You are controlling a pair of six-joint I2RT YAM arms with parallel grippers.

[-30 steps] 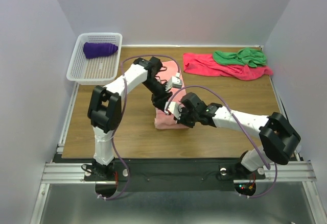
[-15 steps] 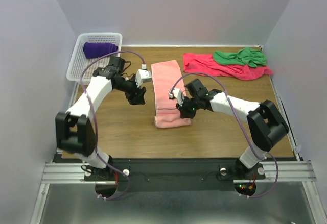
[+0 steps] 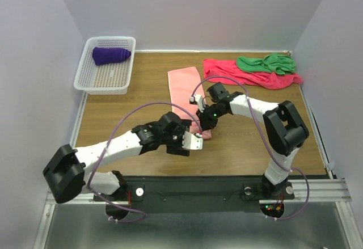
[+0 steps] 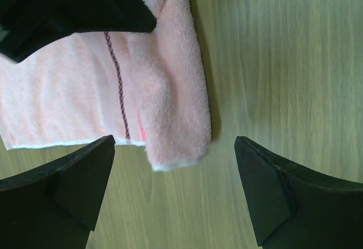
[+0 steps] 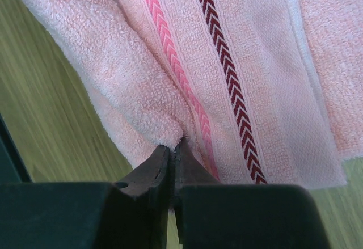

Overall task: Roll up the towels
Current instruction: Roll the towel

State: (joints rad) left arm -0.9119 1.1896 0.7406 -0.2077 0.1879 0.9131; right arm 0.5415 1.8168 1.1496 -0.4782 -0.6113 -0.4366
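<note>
The salmon-pink towel [image 3: 182,87] lies as a long strip down the middle of the table, its near end bunched. My right gripper [image 3: 204,127] is shut on a pinch of that near end [image 5: 173,141], beside the towel's chevron stripes. My left gripper [image 3: 193,143] hovers just in front of the same end, jaws wide open. The towel's near corner [image 4: 170,147] lies between the fingers [image 4: 85,169] without touching them. The crimson towel [image 3: 235,74] and green towel [image 3: 266,63] lie crumpled at the back right. The purple towel [image 3: 110,55] sits rolled in the basket.
A white mesh basket [image 3: 105,79] stands at the back left. The right gripper's dark body [image 4: 68,5] fills the top left of the left wrist view. White walls close in the table on three sides.
My left arm has swung from the back left round to the near side of the pink towel, and its gripper has opened wide. The right gripper has stayed shut at the towel's near end.
</note>
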